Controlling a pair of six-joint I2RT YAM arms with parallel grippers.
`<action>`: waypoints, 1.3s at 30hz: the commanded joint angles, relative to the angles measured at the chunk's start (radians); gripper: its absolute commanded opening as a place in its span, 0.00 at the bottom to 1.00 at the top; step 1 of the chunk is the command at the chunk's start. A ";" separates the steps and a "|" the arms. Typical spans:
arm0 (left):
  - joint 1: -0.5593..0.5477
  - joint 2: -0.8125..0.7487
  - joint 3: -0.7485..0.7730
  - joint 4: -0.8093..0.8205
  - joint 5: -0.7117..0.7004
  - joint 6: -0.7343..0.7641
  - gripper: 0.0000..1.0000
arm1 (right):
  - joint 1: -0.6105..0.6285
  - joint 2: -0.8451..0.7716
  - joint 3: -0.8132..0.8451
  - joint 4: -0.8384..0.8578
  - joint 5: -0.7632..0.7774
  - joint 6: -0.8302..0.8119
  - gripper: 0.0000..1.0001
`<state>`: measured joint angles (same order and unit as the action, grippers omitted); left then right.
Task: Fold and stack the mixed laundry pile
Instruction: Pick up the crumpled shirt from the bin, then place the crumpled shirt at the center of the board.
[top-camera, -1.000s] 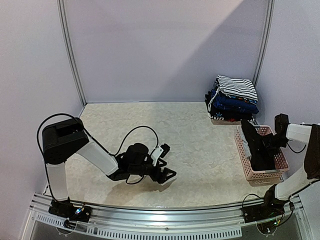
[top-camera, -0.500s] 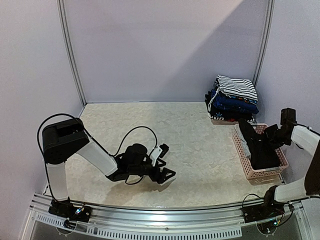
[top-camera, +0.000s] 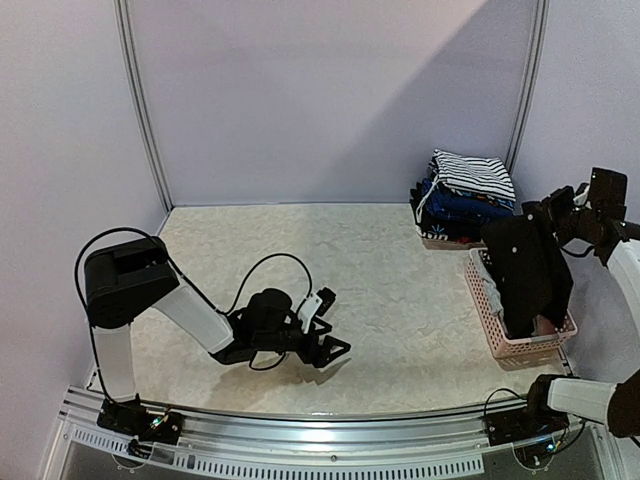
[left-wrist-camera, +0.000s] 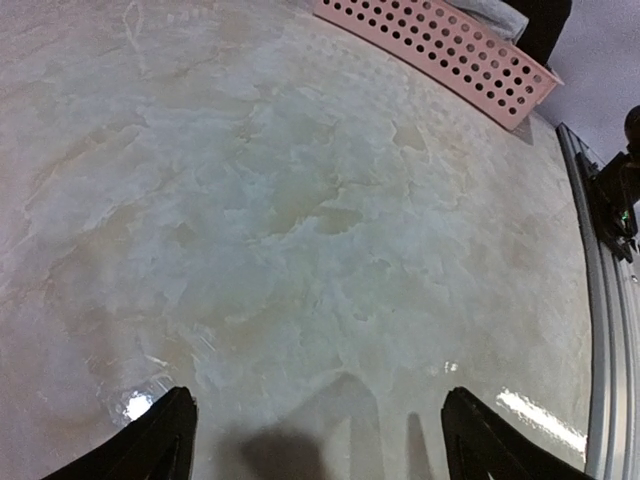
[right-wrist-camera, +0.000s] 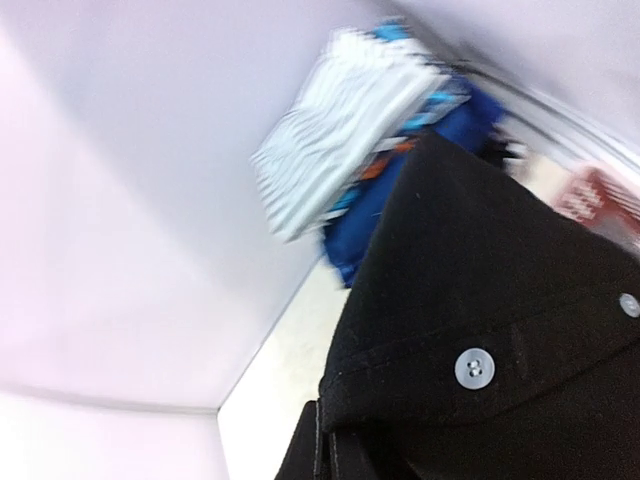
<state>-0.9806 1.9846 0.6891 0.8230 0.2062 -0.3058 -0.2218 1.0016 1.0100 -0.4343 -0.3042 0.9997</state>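
R gripper (top-camera: 556, 208), right edge of frame, clamped on black garment (top-camera: 527, 270). The garment hangs below-left of it, long axis vertical, lower end in pink basket (top-camera: 488, 325). Plain black w/ pale buttons (right-wrist-camera: 474, 368). L gripper (top-camera: 334, 322), lower centre, fingers apart, low over worktop (top-camera: 400, 270), well apart from the garment, so R arm nearer.

Black fingers (left-wrist-camera: 160, 445), white links (top-camera: 195, 312), looping black cables (top-camera: 282, 254)

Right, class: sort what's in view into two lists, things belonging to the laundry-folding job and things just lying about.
Job: black garment, held up by the right tool; grey garment in the pink basket; folded stack.
Just there: pink basket; table.
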 joint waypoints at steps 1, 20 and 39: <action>0.016 -0.007 -0.012 0.027 0.018 -0.006 0.86 | 0.160 0.048 0.160 0.020 0.026 -0.060 0.00; 0.026 -0.110 -0.108 0.043 -0.049 0.027 0.86 | 0.763 0.515 0.833 -0.031 0.166 -0.280 0.00; 0.046 -0.461 -0.414 0.029 -0.331 0.048 0.88 | 1.051 1.030 1.497 -0.083 0.627 -0.719 0.00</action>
<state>-0.9478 1.5951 0.3172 0.8753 -0.0551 -0.2726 0.7643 2.0014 2.4844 -0.5320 0.1318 0.4969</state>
